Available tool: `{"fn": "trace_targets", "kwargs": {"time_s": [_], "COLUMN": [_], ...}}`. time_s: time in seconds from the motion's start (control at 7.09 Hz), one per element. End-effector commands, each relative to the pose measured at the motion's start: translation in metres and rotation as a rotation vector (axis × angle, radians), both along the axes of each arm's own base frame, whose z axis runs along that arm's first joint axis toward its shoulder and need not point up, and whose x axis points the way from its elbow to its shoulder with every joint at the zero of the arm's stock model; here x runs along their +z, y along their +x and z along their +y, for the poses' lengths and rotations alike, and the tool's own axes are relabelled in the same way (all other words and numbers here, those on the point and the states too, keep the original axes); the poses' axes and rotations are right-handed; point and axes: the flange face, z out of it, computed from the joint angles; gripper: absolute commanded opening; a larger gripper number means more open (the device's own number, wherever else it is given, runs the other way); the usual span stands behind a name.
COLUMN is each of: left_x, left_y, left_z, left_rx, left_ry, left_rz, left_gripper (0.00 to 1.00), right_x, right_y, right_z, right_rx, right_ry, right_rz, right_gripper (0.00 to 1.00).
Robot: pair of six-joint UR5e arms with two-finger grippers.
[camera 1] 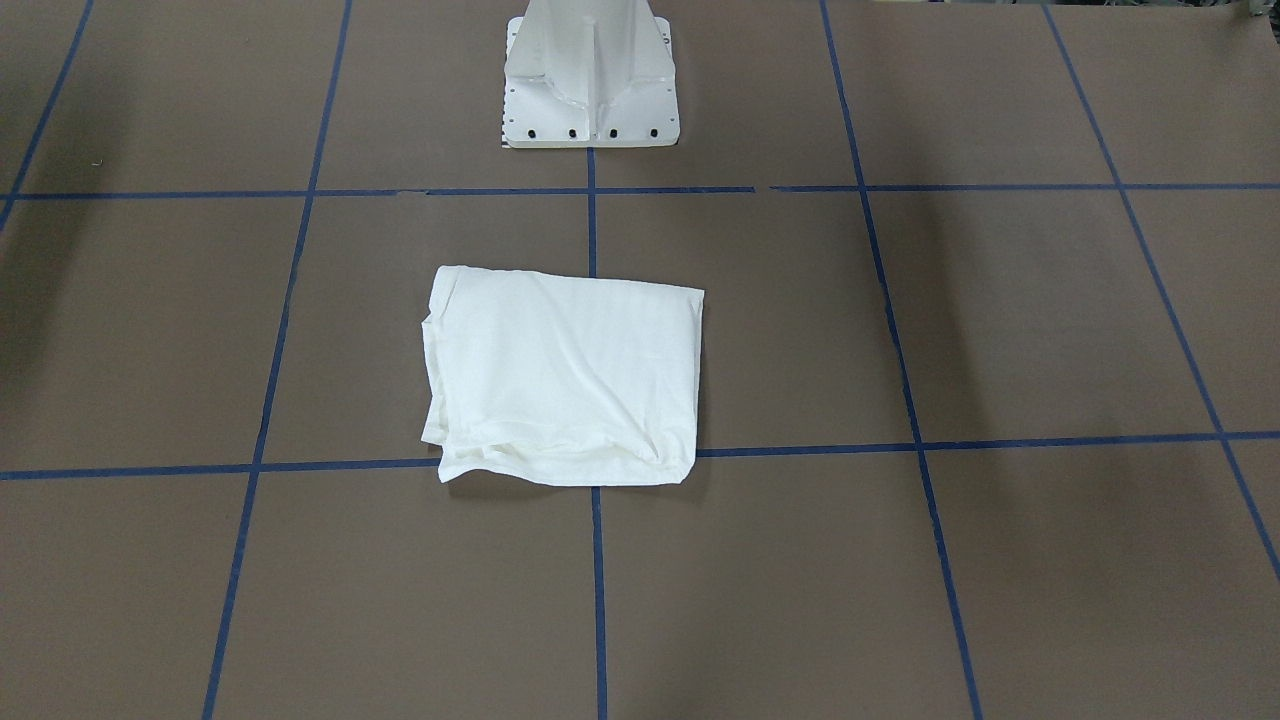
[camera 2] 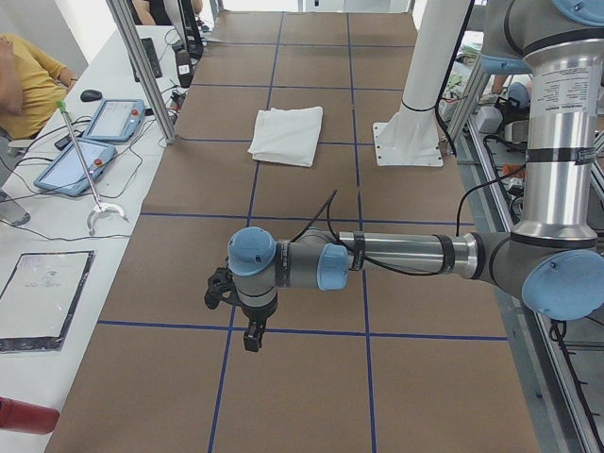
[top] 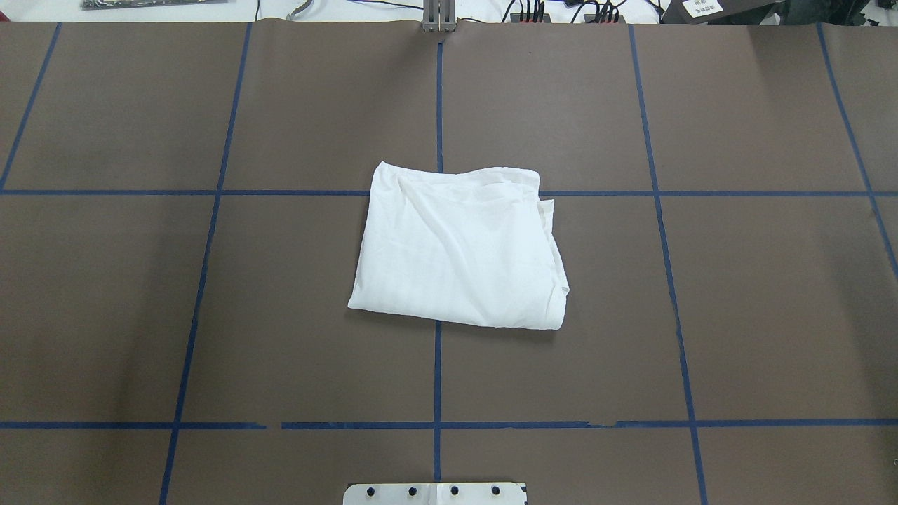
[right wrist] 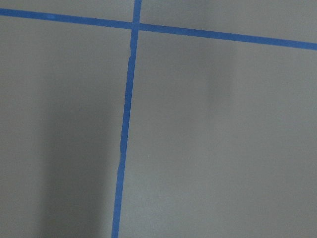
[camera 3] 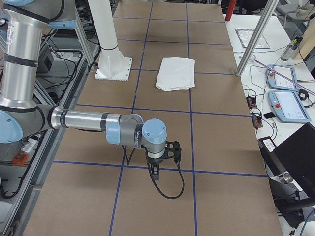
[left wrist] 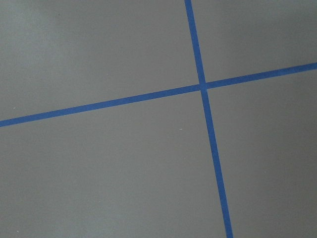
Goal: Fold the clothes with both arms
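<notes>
The clothes [camera 1: 565, 375] are one white shirt folded into a rough rectangle, lying flat at the middle of the brown table [top: 459, 249]; no print or collar shows. In the side views the bundle [camera 2: 288, 135] [camera 3: 176, 73] lies far from both arms. My left gripper [camera 2: 252, 342] hangs over bare table near that end. My right gripper [camera 3: 155, 176] hangs over bare table at the opposite end. I cannot tell whether either is open or shut. Both wrist views show only brown surface crossed by blue tape.
The white pedestal [camera 1: 590, 90] stands at the table's robot side. Blue tape lines [top: 438, 372] divide the table into squares. A side bench holds tablets [camera 2: 113, 120], a person [camera 2: 28, 80] sits beside it, and aluminium posts [camera 2: 142, 66] [camera 3: 253, 42] stand at the table's edge.
</notes>
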Motion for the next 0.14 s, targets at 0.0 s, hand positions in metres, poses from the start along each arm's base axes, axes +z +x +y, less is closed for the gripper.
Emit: {"fn": "trace_targets", "kwargs": {"time_s": [0.0], "left_x": [-0.0003], "left_y": [0.0], "left_z": [-0.0001], "left_rx": [0.001], "left_ry": [0.003], "left_rz": [0.0], "left_gripper": [1.0], "right_x": [-0.0014], "right_y": [0.0], "right_z": [-0.0009], "right_rx": [0.001], "right_ry": [0.002], "right_rz": [0.0], "right_gripper": [1.0]}}
